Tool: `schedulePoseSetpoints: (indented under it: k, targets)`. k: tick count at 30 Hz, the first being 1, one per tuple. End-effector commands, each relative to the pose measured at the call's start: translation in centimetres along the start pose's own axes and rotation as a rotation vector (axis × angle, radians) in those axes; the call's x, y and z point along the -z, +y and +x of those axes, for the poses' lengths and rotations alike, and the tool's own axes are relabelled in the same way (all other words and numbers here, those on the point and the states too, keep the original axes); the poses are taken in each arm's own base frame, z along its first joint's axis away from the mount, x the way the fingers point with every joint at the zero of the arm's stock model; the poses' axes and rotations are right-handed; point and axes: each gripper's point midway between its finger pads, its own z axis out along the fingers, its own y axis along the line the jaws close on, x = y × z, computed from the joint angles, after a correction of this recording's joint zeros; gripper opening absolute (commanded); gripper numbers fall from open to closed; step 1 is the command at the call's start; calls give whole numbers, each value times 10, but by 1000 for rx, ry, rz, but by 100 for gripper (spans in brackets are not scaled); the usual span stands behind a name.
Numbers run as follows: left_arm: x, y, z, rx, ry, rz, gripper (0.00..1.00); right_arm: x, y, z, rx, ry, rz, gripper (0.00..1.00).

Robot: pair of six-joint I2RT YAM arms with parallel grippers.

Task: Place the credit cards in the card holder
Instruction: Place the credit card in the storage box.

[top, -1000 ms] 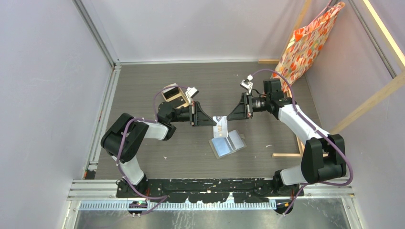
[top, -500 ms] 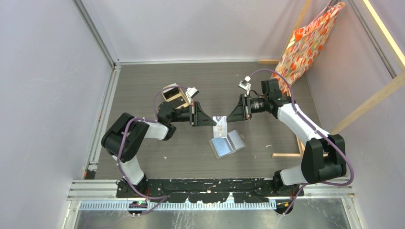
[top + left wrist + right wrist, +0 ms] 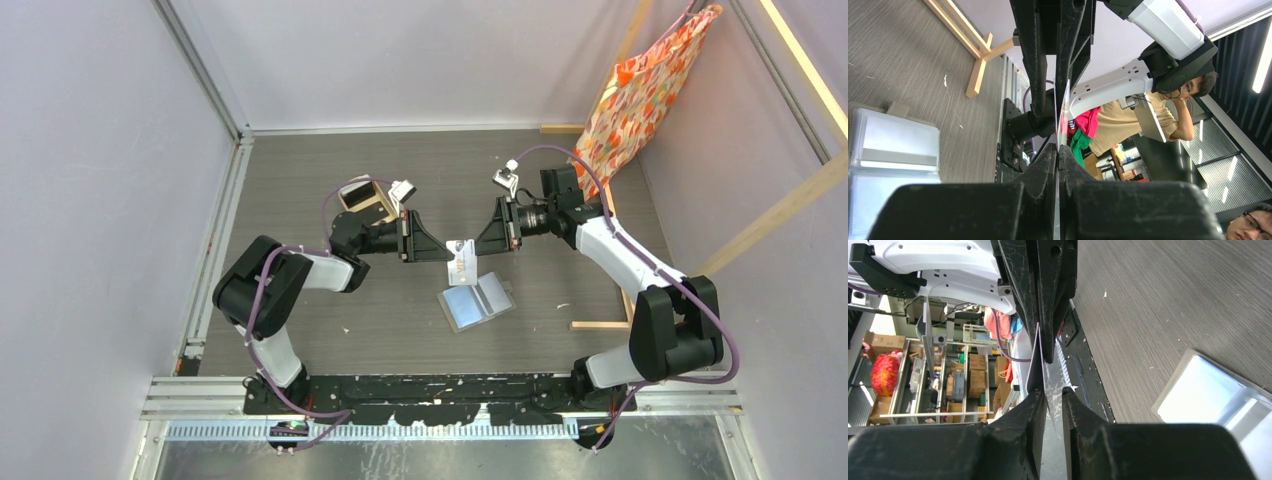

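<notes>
jaws of the left gripper (image 3: 446,257) are pinched together on a pale credit card (image 3: 461,262), held on edge in the air. the right gripper (image 3: 1052,392) stands slightly parted about the card's opposite edge, with no clamp visible. nearest, at 5 o'clock of the table (image 3: 560,190) middle, the card holder (image 3: 475,302) lies open, sleeves up (nothing pins it down). a one-sided pinch may let the card swing or slip, and pushing it into a sleeve could shove the loose holder. farther off, at 10 o'clock, sits a small wooden box (image 3: 364,199).
</notes>
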Motion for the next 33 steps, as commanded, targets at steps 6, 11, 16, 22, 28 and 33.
schedulePoseSetpoints:
  k: [6, 11, 16, 22, 28, 33]
  targets:
    - [-4, -7, -12, -56, -31, 29, 2, -4, 15, -2, 23, 20, -71, 1]
    - [5, -3, -17, -48, -56, 9, 3, 0, 9, -5, 25, 2, -34, 1]
    - [10, 3, -18, -28, -73, -9, 6, 1, 5, -6, 18, -4, -26, 1]
    - [8, 33, -21, 71, -110, -55, 6, -5, -16, -11, -64, -23, 10, 1]
    - [7, 65, -19, 172, -118, -96, 7, -17, -45, -17, -187, -20, 53, 1]
    - [21, 75, -27, 179, -144, -120, 6, -26, -60, -28, -181, 5, 113, 1]
